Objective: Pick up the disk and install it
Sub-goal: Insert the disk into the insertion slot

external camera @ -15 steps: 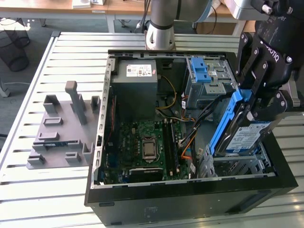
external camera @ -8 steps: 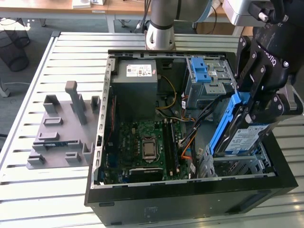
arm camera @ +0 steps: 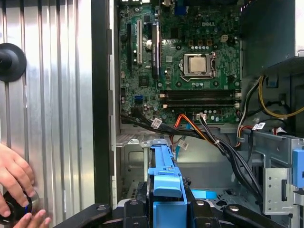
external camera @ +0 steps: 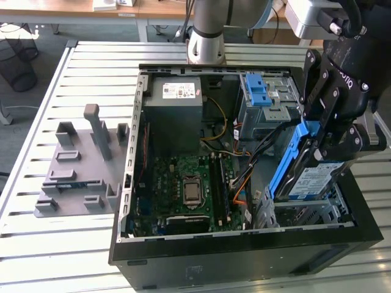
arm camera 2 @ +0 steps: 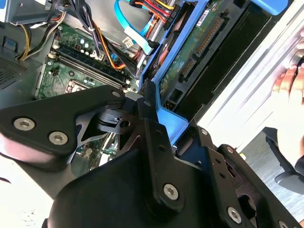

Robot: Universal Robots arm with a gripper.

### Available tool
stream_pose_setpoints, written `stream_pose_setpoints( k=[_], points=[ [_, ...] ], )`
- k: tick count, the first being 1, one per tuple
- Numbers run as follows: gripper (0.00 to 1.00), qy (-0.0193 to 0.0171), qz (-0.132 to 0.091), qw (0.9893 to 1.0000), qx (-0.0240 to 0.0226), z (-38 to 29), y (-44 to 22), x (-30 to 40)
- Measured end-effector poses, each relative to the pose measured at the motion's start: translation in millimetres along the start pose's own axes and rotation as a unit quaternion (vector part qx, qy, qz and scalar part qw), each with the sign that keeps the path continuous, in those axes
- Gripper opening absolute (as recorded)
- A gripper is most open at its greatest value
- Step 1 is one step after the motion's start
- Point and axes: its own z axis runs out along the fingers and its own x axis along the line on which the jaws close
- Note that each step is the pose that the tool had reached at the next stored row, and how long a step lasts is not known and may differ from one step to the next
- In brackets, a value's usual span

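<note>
Slatted metal table (external camera: 73, 250), wooden desk (external camera: 61, 7)

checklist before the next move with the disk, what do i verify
1. Grip on the disk: ok, the gripper is shut on its blue rail.
2. Disk seated in the drive bay: not ok, it is tilted with its upper end raised.
3. Black cables clear of the disk: cannot tell, they run close beside it.
4. People clear: not ok, a hand is over the table right beside the case.
</note>
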Motion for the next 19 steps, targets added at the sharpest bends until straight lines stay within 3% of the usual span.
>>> stream_pose_setpoints(
  k=[8,19],
  points=[
    [0.36,-0.0001,0.0,1.0,0.0,1.4,0.0,0.0],
    [0.36,0.0,0.0,1.0,0.0,14.7,0.1,-0.3]
  ],
)
